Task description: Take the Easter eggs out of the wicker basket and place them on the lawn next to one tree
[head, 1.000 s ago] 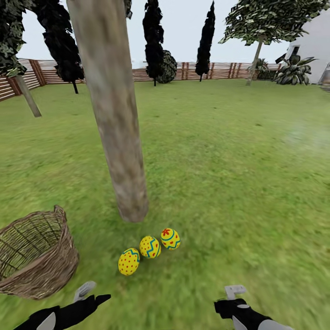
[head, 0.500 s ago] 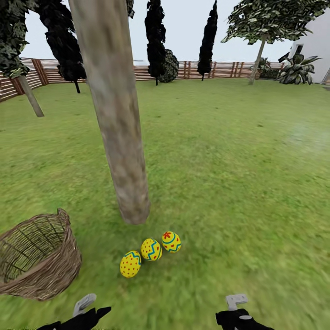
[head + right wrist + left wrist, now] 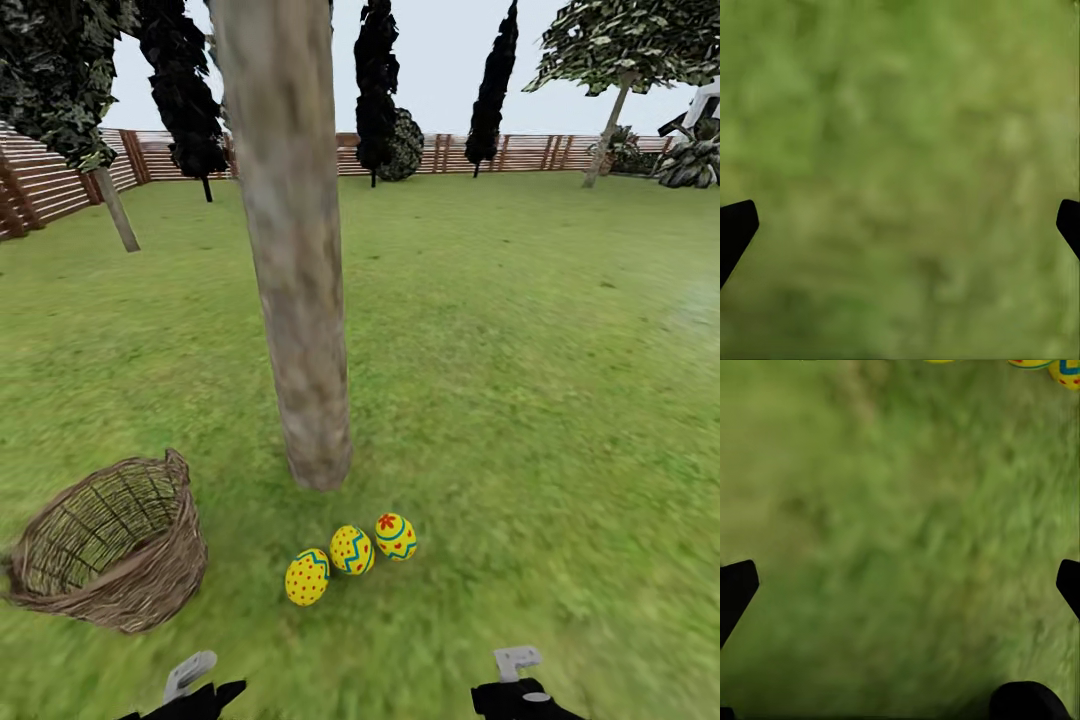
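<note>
Three eggs (image 3: 350,550) lie in a short row on the lawn (image 3: 520,400), just ahead of both my end effectors and close to the foot of the tree (image 3: 300,300). The left end effector (image 3: 195,685) and the right end effector (image 3: 520,675) sit low at the near edge of the head view, the eggs between them and a little farther out. Both are released: each wrist view shows two dark fingertips (image 3: 736,225) spread wide at the frame's edges with bare grass between, nothing held. The left wrist view catches slivers of eggs at its rim, beyond the fingertips (image 3: 736,589).

The basket (image 3: 110,550) stands ahead of the left end effector and to its outer side, tipped somewhat, well apart from the eggs. I see only weave and grass through its mouth, so I judge it empty and the placing done.

What remains, as I read it, is to leave cleanly: I would keep both arms drawn back and low, and avoid sweeping toward the row, since round eggs on grass could roll away from the trunk at a nudge.
</note>
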Available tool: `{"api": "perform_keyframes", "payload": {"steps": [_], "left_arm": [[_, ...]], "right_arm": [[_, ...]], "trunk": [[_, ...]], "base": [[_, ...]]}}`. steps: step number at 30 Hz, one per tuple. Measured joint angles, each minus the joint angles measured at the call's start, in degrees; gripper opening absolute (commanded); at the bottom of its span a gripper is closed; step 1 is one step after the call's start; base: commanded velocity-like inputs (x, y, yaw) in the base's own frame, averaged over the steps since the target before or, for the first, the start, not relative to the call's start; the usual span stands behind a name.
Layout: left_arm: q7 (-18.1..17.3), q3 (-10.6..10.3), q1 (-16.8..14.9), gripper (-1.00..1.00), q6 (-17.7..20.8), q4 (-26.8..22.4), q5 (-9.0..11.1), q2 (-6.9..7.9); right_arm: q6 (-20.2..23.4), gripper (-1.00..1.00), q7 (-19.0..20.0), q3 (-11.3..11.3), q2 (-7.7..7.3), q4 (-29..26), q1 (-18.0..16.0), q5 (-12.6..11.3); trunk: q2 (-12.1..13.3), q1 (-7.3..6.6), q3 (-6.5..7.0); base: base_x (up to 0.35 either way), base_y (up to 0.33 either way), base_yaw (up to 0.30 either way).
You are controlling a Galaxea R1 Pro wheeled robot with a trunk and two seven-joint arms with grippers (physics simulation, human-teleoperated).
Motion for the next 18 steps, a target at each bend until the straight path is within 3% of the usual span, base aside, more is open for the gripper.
{"api": "perform_keyframes", "payload": {"steps": [12,18], "left_arm": [[3.2,0.0,0.0,1.0,-1.6,1.4,0.1,-0.67],[14.1,0.1,0.2,1.0,-5.0,1.9,-0.1,-4.09]], "right_arm": [[0.0,1.0,0.0,0.0,0.0,0.1,0.0,0.0],[0.0,1.0,0.0,0.0,0.0,0.1,0.0,-0.4]], "trunk": [[4.8,-2.64,1.85],[7.2,-3.95,2.53]], "base": [[0.0,0.0,0.257],[0.0,0.0,0.211]]}}
